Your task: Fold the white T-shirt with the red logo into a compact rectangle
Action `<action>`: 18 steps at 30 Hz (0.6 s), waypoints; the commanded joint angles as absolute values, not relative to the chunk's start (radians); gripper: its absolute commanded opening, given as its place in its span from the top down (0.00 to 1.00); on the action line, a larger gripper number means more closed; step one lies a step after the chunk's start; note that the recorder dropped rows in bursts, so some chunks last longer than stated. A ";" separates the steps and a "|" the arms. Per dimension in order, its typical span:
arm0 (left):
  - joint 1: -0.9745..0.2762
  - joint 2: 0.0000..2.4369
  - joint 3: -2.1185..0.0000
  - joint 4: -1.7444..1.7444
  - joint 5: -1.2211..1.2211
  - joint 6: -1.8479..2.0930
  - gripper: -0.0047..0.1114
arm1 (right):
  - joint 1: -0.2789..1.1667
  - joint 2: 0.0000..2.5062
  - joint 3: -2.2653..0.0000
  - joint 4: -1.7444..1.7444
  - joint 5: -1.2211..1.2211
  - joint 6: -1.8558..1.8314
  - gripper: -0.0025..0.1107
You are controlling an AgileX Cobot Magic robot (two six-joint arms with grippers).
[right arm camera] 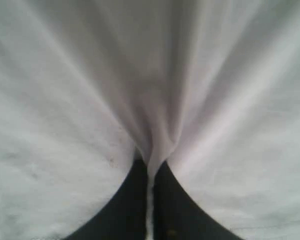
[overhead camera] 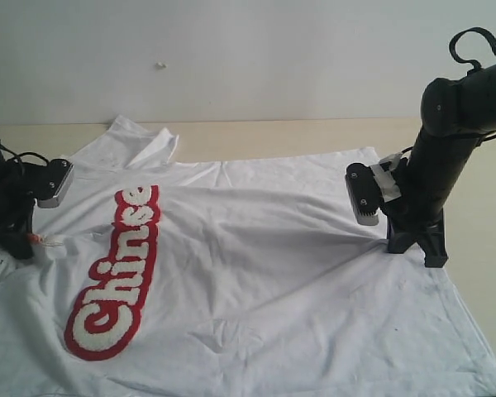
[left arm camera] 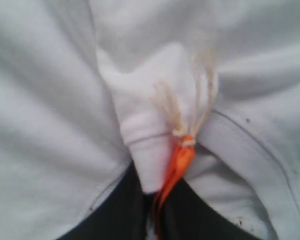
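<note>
**White tee flat on table, pinched at both ends**

Location: The white T-shirt (overhead camera: 273, 281) lies spread front-up across the tan table (overhead camera: 314, 136), covering most of it. In the exterior view its neck end is at the left and its body runs off to the right and the lower edge. One sleeve (overhead camera: 140, 145) lies partly doubled over at the far left corner.

Condition: The fabric is plain white with soft creases. Tension lines fan out from each pinch point. A few small dark specks show in the wrist views (left arm camera: 240, 220).

Markings: The red logo (overhead camera: 116, 273) is one long strip of fuzzy white bubble letters with a thick red outline. It runs from the near left up toward the far sleeve. As the cloth lies, the visible letters read "Chinse", and a wrinkle crosses the strip partway along. An orange tag (left arm camera: 180, 160) with pale looped threads (left arm camera: 172, 105) sits at the ribbed collar. No print on it can be read.

End effectors: The left gripper (left arm camera: 152, 197) is clamped on a fold of the ribbed collar, with the orange tag caught between its black fingers. The right gripper (right arm camera: 150, 175) is closed on a raised ridge of plain white fabric at the shirt's far right side, with its tips down on the cloth (overhead camera: 413, 244).
</note>
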State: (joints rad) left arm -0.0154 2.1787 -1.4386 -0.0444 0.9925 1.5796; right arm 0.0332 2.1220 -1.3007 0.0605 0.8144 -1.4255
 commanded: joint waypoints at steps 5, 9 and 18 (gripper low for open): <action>0.046 2.116 -1.418 0.066 1.057 1.568 0.94 | 0.032 2.128 -1.275 0.045 0.764 -1.427 0.98; 0.058 2.020 -1.418 0.020 1.057 1.573 0.94 | 0.032 2.032 -1.275 0.025 0.799 -1.427 0.98; 0.060 1.736 -1.360 -0.163 1.107 1.538 0.94 | 0.032 1.800 -1.326 -0.046 0.905 -1.337 0.98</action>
